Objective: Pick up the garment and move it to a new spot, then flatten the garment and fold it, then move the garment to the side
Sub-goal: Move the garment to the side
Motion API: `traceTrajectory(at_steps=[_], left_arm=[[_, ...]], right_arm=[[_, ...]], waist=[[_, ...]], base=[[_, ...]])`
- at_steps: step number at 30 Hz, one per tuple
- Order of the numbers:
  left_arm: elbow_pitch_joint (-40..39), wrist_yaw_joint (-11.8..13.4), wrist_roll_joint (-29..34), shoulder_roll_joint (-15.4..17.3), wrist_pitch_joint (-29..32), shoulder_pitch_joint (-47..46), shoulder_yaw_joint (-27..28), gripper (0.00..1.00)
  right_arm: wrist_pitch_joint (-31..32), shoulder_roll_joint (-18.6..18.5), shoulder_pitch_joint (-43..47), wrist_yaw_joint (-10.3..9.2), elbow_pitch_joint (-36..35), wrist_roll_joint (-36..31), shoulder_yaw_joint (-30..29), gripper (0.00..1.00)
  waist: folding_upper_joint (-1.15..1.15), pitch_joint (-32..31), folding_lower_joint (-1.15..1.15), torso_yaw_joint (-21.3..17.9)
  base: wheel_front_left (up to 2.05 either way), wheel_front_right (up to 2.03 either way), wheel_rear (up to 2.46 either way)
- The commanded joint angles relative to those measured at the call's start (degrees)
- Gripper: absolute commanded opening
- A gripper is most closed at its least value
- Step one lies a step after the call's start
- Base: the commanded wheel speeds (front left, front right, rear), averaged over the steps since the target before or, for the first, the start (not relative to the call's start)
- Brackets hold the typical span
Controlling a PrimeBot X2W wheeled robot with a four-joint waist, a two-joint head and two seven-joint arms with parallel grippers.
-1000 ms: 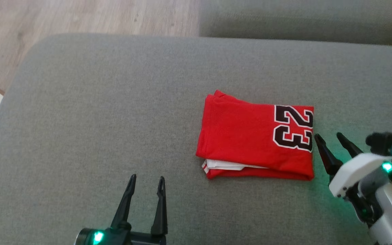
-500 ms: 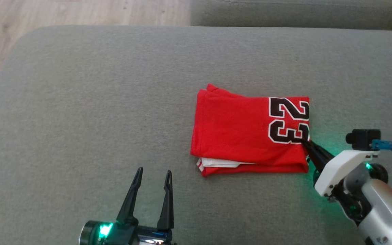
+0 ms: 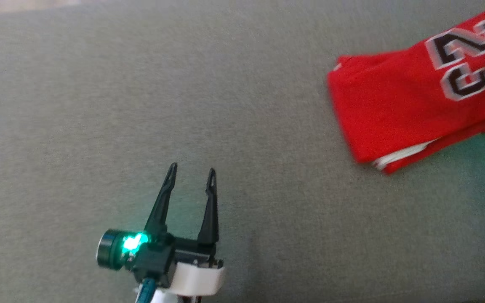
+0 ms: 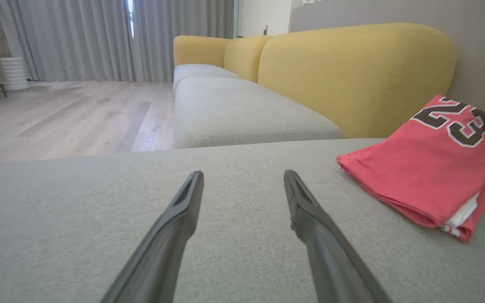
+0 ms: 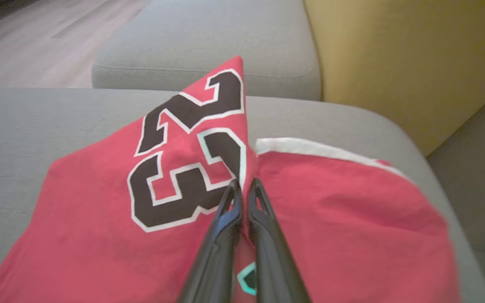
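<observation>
Grey cushion (image 3: 99, 105) lies under my arms. My right gripper (image 5: 244, 183) is closed, pinching the edge of the folded jersey (image 5: 91, 210) at the number. My left gripper (image 3: 192, 168) stands wide and empty, with the jersey well to its right. Folding looks done; only moving it aside is left, I judge.

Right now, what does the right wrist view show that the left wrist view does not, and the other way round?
Right wrist view: the right gripper shut on the edge of the red garment, beside the number 23, and a red piece with white trim just to its right. Left wrist view: the left gripper open over the grey cushion, holding nothing, with grey curtains far behind. Shared: the folded garment, the cushion under it and the yellow backrest.
</observation>
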Motion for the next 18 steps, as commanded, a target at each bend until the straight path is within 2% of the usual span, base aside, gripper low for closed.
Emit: traceTrajectory(at_steps=[1,6,10,11,12,13,18], left_arm=[[-1.08,0.49,0.70,-0.59,-0.54,-2.25,0.71,1.00],[-0.04,1.06,0.96,-0.59,-0.54,-5.12,-0.43,1.00],[0.57,1.30,0.99,-0.59,-0.54,-6.28,-0.93,1.00],[0.75,1.28,0.95,-0.59,-0.54,-6.47,-1.03,1.00],[0.91,1.23,0.91,-0.59,-0.54,-6.66,-1.09,1.00],[1.03,1.25,0.84,-0.59,-0.54,-6.80,-1.08,1.00],[1.49,1.27,0.33,-0.59,-0.54,-6.33,-0.74,1.00]], right_arm=[[-0.64,-4.83,-1.17,0.37,-1.43,0.32,-0.81,0.00],[-1.65,-11.66,-3.41,0.37,-0.11,0.63,-3.21,0.00],[-2.46,-14.81,-4.80,0.37,2.55,0.55,-5.00,0.00],[-2.52,-15.20,-5.03,0.37,3.33,0.46,-5.33,0.15],[-2.74,-15.55,-5.23,0.37,4.11,-0.01,-5.59,0.76],[-3.21,-15.69,-5.42,0.37,4.97,-0.70,-5.91,1.00],[-5.48,-12.29,-5.24,0.37,6.32,-2.35,-6.63,1.00]], waist=[[0.00,4.03,-0.01,-3.21],[0.00,6.39,-0.01,-4.24],[0.00,7.12,-0.01,-4.49],[0.00,7.18,-0.01,-4.42],[0.00,7.17,-0.01,-4.27],[0.00,7.02,-0.01,-4.08],[0.00,5.13,-0.01,-3.46]], base=[[0.00,0.00,0.00],[0.00,0.00,0.00],[0.00,0.00,0.00],[0.00,0.00,0.00],[0.00,0.00,0.00],[0.00,0.00,0.00],[0.00,0.00,0.00]])
